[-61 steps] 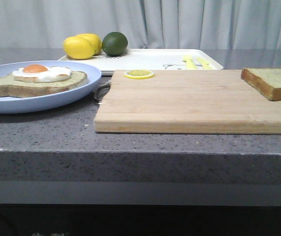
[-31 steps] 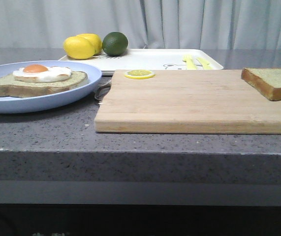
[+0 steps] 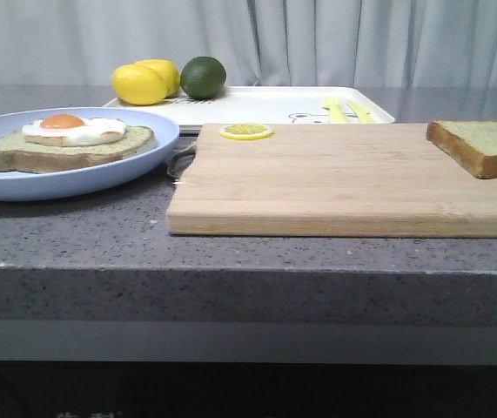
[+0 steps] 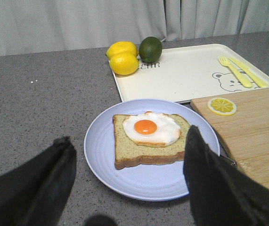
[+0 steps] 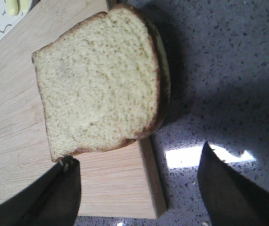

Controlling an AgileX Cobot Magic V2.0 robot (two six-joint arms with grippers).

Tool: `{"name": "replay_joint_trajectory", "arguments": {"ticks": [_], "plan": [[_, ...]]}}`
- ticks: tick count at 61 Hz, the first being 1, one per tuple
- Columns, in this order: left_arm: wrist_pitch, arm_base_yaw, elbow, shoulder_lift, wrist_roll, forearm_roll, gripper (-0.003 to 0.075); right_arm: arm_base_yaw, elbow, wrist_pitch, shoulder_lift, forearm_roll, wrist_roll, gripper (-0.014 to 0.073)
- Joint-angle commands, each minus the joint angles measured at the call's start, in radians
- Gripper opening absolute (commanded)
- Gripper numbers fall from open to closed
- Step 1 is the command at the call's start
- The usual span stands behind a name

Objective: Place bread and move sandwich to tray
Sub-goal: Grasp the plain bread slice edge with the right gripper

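Both jaws stand wide apart and hold nothing. Under my right gripper [image 5: 136, 188] lies the bread [image 5: 101, 82], flat on the board [image 5: 16, 141] at its right end, one side jutting over the board's edge above the counter [image 5: 228, 70]. It sits just ahead of my fingertips [image 5: 54, 188], so the right arm is the nearer one for the pick. My left gripper [image 4: 127, 179] hovers over the plate [image 4: 101, 165], where the egg slice [image 4: 148, 141] waits between the fingers. Behind it, close by, is the tray [image 4: 186, 75].
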Motion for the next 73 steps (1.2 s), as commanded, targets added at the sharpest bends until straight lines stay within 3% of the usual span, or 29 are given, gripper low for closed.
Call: {"name": "replay_joint_trajectory", "arguments": {"ticks": [1,26,56,65,73], "plan": [[-0.089,-0.01,-0.03,0.014,0.0,0.0,0.0474,-0.006,-0.031,-0.002,0.016,0.073,-0.035,0.0527],[-0.089,-0.01,-0.03,0.014,0.0,0.0,0.0473,-0.006,-0.032,0.086,0.232,0.321,-0.263,0.0527],[-0.089,-0.01,-0.03,0.014,0.0,0.0,0.0473,0.019,-0.032,0.161,0.321,0.369,-0.321,0.0526],[-0.089,-0.01,-0.03,0.014,0.0,0.0,0.0473,0.037,-0.032,0.161,0.315,0.359,-0.32,0.0457],[-0.089,-0.01,-0.03,0.014,0.0,0.0,0.0473,0.037,-0.032,0.161,0.295,0.358,-0.306,0.0331]]}}
